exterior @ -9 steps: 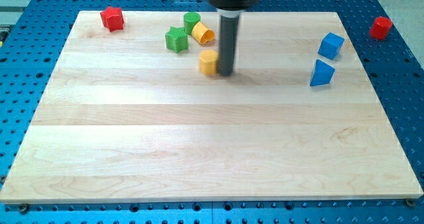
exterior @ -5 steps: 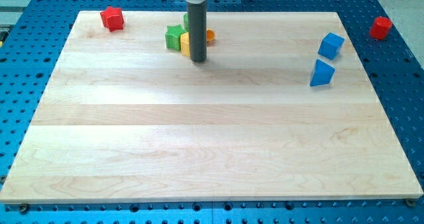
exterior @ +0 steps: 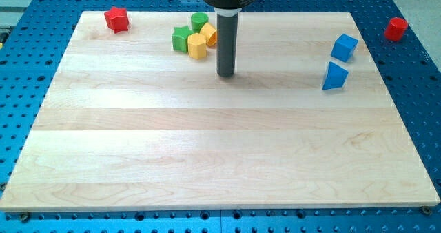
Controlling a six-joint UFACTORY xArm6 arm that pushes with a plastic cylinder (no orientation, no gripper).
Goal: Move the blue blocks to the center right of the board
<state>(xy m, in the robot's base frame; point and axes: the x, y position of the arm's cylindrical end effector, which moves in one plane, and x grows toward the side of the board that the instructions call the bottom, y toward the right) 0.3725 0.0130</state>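
— Where do we stand?

— My tip (exterior: 226, 75) sits on the tabletop (exterior: 207, 150) just right of the yellow block (exterior: 197, 46) and the green star (exterior: 181, 38), well apart from both blue blocks. We carry no claw, only the rod, so nothing opens or clamps.

— And the blue ones?

— The blue cube (exterior: 344, 47) and blue wedge (exterior: 335, 76) lie at the far right, close together. We judge the approach is in hand; next we should get behind them on the far side and push them nearer.
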